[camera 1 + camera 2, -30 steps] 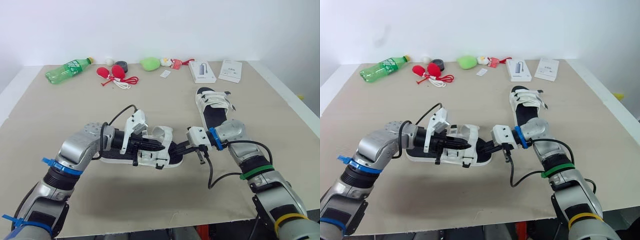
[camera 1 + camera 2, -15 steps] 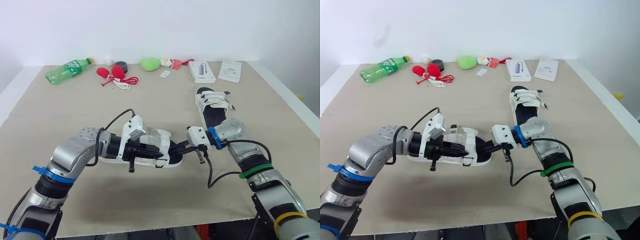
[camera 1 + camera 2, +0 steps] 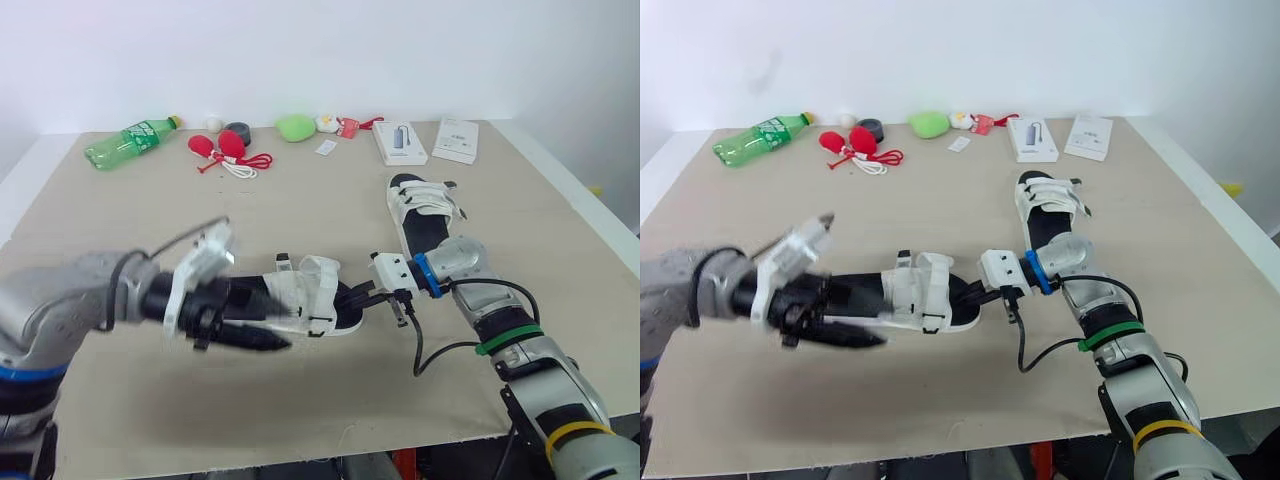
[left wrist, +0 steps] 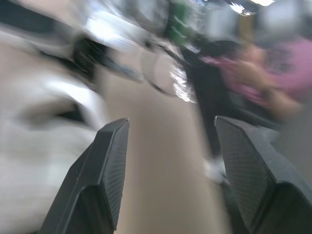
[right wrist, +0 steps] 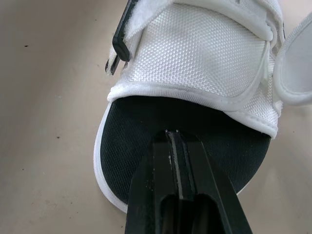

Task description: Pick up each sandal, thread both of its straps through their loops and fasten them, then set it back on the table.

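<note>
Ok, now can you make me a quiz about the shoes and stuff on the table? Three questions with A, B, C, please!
1. Where does the green bottle lie?
A. at the table's far left
B. at the table's near edge
C. in a gripper

2. How many white sandals are on the table?
A. one
B. two
C. four

3. How are the fingers of the left gripper?
A. apart, with nothing between them
B. shut on a strap
C. shut on the bottle

Answers:
1 A: it lies on its side near the far left edge.
2 B: a near sandal lies in the middle, and a far sandal lies behind it, to the right.
3 A: its wrist view shows a wide gap between the two fingers.
</note>
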Robot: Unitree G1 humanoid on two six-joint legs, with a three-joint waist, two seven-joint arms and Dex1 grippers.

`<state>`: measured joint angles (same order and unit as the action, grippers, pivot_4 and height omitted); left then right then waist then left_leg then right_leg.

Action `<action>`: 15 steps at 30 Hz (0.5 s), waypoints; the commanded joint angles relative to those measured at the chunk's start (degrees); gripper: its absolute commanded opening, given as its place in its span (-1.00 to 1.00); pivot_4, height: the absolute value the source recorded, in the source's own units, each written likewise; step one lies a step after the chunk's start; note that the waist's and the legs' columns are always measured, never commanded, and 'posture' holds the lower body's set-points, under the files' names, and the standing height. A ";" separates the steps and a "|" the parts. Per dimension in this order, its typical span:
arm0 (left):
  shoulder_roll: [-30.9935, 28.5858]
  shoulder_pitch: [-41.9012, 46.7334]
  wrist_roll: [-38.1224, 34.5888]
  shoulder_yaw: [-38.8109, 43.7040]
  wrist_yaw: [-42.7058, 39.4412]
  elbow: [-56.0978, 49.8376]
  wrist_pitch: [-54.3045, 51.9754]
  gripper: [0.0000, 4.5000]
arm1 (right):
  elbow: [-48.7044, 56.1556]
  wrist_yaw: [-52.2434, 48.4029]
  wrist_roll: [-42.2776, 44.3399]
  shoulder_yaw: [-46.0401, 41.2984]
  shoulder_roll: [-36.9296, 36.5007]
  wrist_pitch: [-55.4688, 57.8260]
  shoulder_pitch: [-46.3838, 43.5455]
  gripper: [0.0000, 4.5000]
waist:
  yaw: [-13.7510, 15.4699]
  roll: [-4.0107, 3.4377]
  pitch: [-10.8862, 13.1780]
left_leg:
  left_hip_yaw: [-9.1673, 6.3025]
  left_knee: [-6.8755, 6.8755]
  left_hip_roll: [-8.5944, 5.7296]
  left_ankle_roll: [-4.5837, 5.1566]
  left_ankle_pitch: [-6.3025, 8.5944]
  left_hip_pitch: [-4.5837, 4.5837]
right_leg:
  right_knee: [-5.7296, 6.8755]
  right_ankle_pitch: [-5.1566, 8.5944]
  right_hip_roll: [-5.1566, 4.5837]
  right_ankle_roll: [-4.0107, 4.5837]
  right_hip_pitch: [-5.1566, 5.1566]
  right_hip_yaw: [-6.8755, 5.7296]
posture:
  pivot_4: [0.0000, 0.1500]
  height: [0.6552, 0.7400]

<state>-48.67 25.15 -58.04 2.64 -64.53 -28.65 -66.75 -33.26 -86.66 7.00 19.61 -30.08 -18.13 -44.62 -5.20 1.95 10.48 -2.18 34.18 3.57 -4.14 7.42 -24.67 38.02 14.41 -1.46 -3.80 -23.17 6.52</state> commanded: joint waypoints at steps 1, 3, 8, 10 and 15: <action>0.62 -6.91 2.08 -0.20 4.81 -5.70 3.27 0.28 | -2.46 -0.03 -3.54 1.29 -0.76 0.54 1.14 -1.00 | -0.01 0.08 0.04 | 0.00 0.01 0.00 0.00 0.00 0.01 | 0.00 0.00 0.00 0.01 0.01 0.00 | 1.00 1.00; 4.14 -10.25 8.15 -1.85 9.92 -6.17 9.41 0.28 | -2.54 -0.24 -3.53 1.34 -0.74 0.43 1.12 -1.00 | 0.01 0.11 0.04 | -0.01 0.04 0.00 0.00 0.00 0.03 | -0.01 0.00 -0.01 0.01 -0.15 0.00 | 1.00 1.00; 9.69 -15.90 19.90 -7.73 16.85 -7.07 20.53 0.28 | -3.16 -0.60 -3.75 1.30 -0.69 0.08 0.76 -1.00 | 0.00 0.22 0.09 | -0.02 0.16 -0.15 -0.19 0.11 0.21 | -0.49 -0.05 -0.20 0.09 0.08 0.01 | 1.00 1.00; 10.80 -17.12 21.63 -9.40 18.37 -7.02 21.86 0.28 | -2.98 -0.69 -3.76 1.33 -0.77 0.01 0.92 -1.00 | 0.00 0.21 0.08 | -0.02 0.15 -0.15 -0.19 0.12 0.20 | -0.70 -0.06 -0.22 0.10 0.15 0.03 | 1.00 1.00; 12.85 -17.55 25.79 -12.24 20.27 -5.02 25.75 0.28 | -2.66 -0.96 -3.77 1.25 -0.87 -0.13 1.22 -1.00 | 0.06 0.24 0.07 | 0.05 0.10 -0.15 -0.19 0.13 0.17 | -0.85 -0.08 -0.25 0.08 0.19 0.05 | 1.00 1.00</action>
<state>-36.53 7.35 -33.49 -9.44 -45.08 -33.24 -43.29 -34.54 -87.33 6.54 19.40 -30.21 -18.68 -44.82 -5.14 2.19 10.55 -2.13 34.24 3.42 -4.32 7.56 -24.50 37.18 14.30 -1.70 -3.72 -23.00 6.57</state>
